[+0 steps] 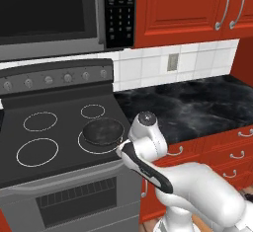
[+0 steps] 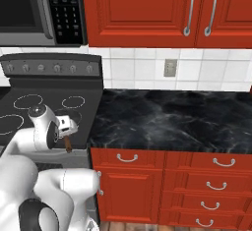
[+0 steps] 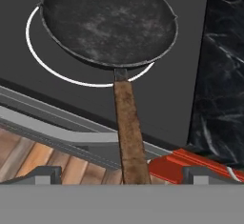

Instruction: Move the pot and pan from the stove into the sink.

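Left base view: pan (image 1: 103, 131), round, shallow, dark speckled, sitting on front right ring of black glass stove (image 1: 54, 142), near stove's right edge beside marbled counter (image 1: 192, 108). Right base view: brown handle (image 2: 68, 144) poking past stove's front edge under white arm (image 2: 47, 129). Hand view: long rough brown handle running between spread fingertips (image 3: 47, 174) of gripper (image 3: 123, 175), jaws standing wide, grasping nothing.
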Controlling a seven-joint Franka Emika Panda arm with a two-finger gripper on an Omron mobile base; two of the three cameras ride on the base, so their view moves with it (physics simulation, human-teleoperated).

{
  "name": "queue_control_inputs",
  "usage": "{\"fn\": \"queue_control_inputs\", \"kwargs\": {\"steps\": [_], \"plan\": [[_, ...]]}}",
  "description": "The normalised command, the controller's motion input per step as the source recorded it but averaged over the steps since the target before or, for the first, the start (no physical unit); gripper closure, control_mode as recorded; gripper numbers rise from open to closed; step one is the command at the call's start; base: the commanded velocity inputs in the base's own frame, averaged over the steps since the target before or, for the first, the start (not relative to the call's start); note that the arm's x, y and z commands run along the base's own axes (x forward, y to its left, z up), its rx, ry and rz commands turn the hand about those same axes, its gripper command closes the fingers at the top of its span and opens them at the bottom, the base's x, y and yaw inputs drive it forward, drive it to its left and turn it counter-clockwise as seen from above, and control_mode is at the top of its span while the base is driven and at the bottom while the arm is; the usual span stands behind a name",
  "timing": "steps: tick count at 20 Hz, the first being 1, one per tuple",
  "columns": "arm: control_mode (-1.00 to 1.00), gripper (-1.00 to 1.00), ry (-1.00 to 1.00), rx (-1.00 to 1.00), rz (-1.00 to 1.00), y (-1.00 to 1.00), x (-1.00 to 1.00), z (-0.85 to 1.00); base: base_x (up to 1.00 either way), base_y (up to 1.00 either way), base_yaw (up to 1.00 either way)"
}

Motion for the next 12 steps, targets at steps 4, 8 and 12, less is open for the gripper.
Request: {"fn": "queue_control_inputs", "kwargs": {"steps": [4, 8, 12], "plan": [[-1.00, -1.00, -0.01, 0.00, 0.00, 0.00, 0.06, -0.42, 0.00, 0.00, 0.00], [-1.00, -1.00, -0.02, 0.00, 0.00, -0.01, 0.05, -0.38, 0.00, 0.00, 0.00], [-1.00, -1.00, -0.03, 0.00, 0.00, -0.06, 0.07, -0.35, 0.00, 0.00, 0.00]]}}
